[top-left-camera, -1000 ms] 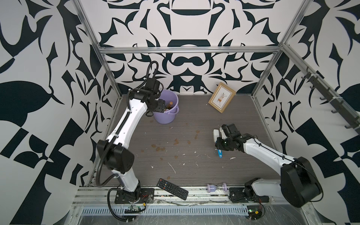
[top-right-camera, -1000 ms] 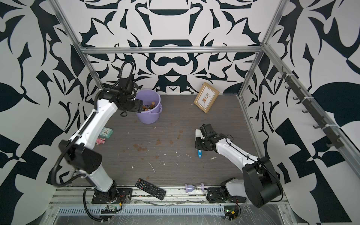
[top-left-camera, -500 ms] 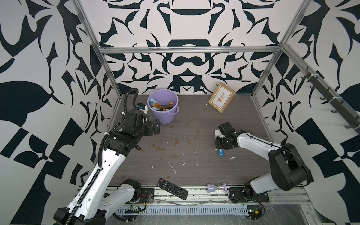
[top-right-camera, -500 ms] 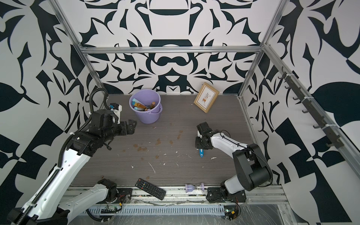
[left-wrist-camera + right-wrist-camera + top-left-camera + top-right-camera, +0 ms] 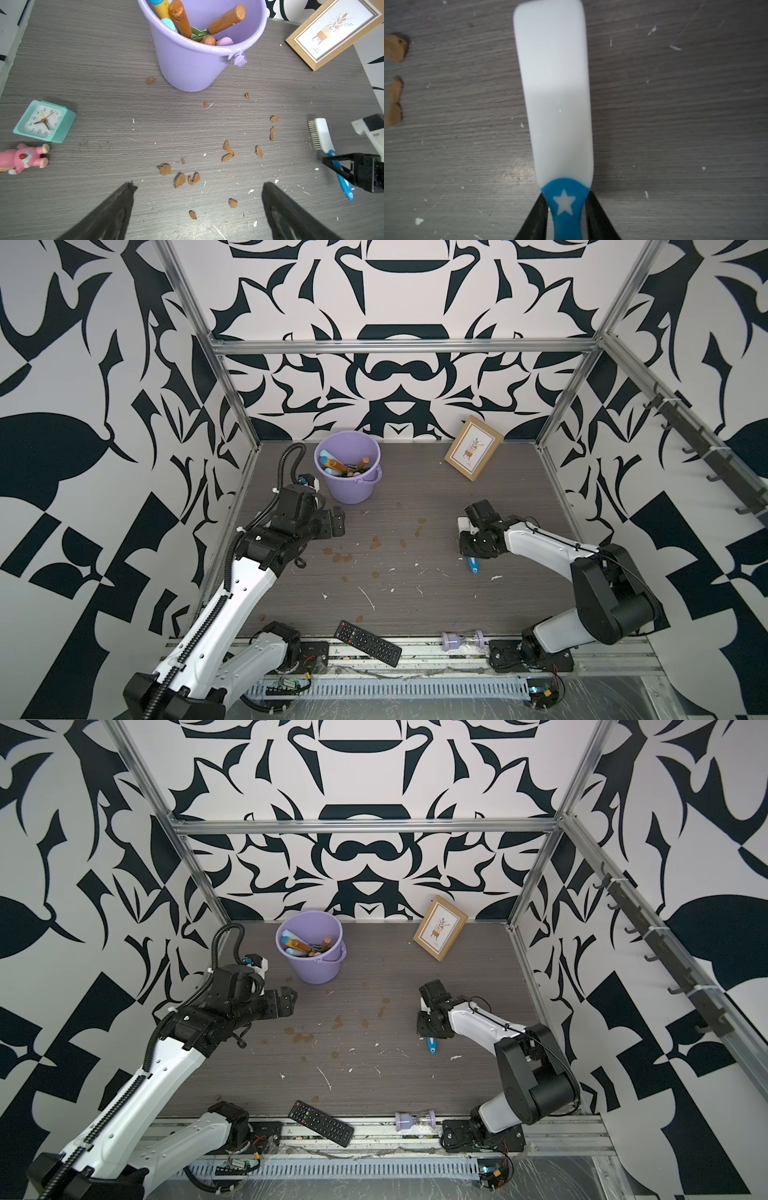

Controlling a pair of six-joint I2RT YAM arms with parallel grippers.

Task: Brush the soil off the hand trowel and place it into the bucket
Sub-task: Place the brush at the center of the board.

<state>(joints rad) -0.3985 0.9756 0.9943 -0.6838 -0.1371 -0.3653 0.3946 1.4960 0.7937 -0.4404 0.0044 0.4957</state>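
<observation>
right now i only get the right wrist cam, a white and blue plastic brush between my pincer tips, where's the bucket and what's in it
Observer: The round lilac plastic bucket stands upright at the back of the grey wood-grain table, with several wooden and pastel tool handles sticking up inside it.
Operator: is the left pincer carrying anything
Observer: No, the left pincer is open and empty, hanging above the table near the bucket.
Operator: anything near my base
Observer: A small lilac sand timer lies on its side at the table's front edge, beside the right arm's base.
</observation>
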